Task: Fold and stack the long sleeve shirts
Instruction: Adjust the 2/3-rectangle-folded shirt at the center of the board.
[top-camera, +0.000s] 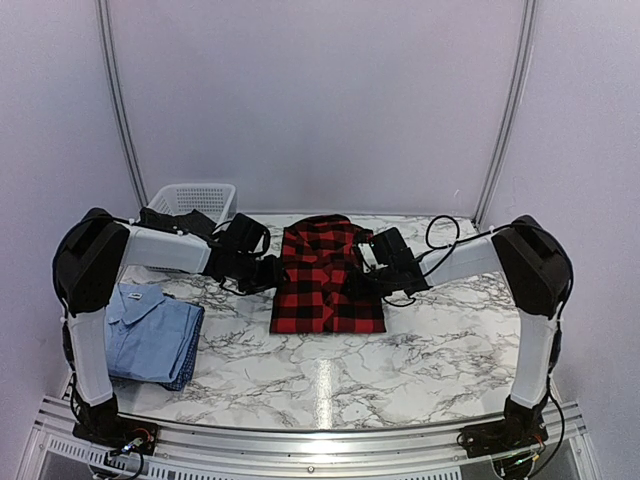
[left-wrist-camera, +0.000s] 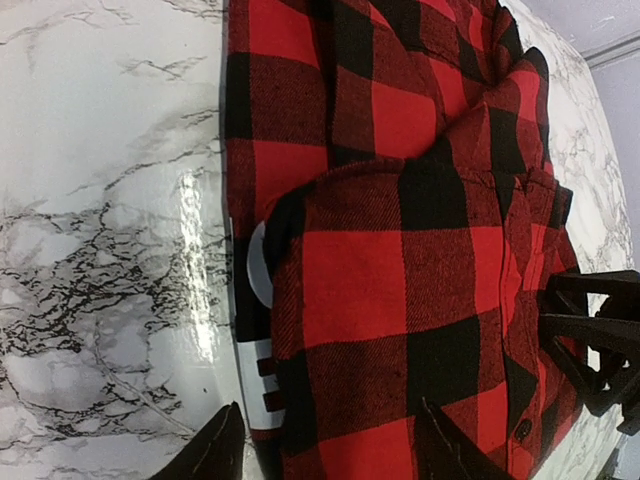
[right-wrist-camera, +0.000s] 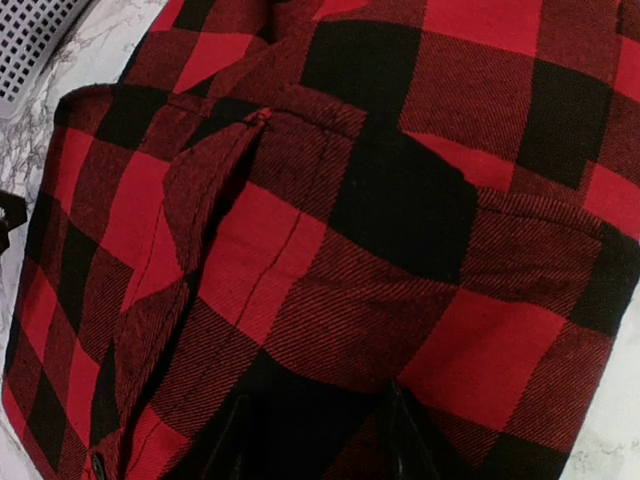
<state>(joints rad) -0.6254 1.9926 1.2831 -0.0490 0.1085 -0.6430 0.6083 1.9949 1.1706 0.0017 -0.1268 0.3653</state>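
From above, you have one of the long sleeve shirts finished: the light blue shirt (top-camera: 150, 335) lies folded at the left near edge of the table (top-camera: 430, 350). The flannel shirt (top-camera: 325, 280) lies in the middle as a rough rectangle, with the left gripper (top-camera: 268, 272) and the right gripper (top-camera: 362, 268) at its two sides. In my judgement it needs more folding and must then go on the blue one. The basket (top-camera: 190, 200) stands at the far left; the left arm hides part of it, and I see dark cloth in the rest.

In the left wrist view the jaws stand apart over the flannel's edge with the white lettering (left-wrist-camera: 260, 330) — nothing is clamped.

In the right wrist view the jaws also stand apart above a folded flap — no cloth is pinched.
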